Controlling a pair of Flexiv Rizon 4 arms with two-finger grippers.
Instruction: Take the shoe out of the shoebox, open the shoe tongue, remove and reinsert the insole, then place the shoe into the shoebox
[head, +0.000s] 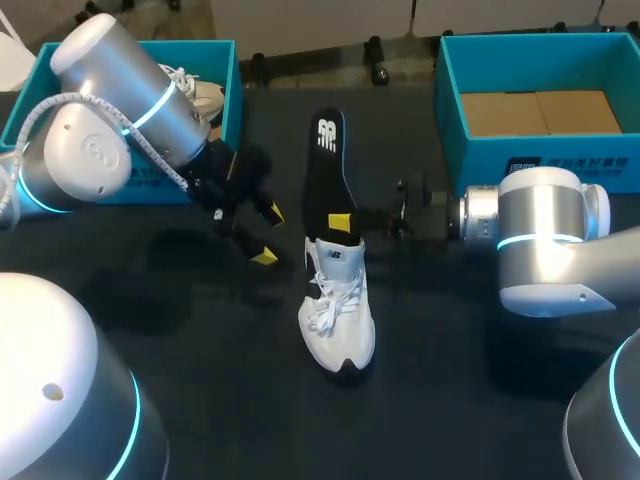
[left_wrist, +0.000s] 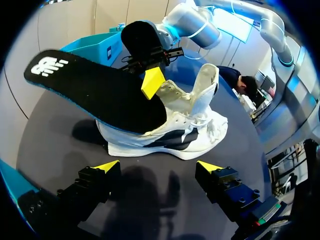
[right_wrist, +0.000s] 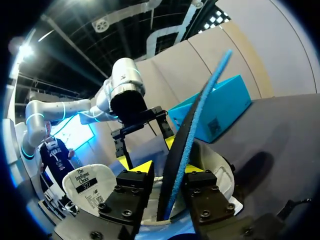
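Observation:
A white shoe (head: 338, 312) stands on the dark table, toe toward the front, tongue (right_wrist: 87, 187) pulled up. A black insole (head: 325, 165) with a blue edge rises out of its heel end, one end still inside. My right gripper (head: 343, 225), coming in from the right, is shut on the insole (right_wrist: 189, 135) just above the shoe's opening, one yellow tip on each face. To the shoe's left my left gripper (head: 268, 236) hangs open and empty; in its own view the shoe (left_wrist: 175, 135) and insole (left_wrist: 95, 90) lie ahead of its spread fingertips (left_wrist: 107, 166).
A teal shoebox (head: 225, 75) at the back left holds another pale shoe (head: 200, 95). A second teal box (head: 450, 110) with a cardboard floor stands at the back right. My left arm lies in front of the left box.

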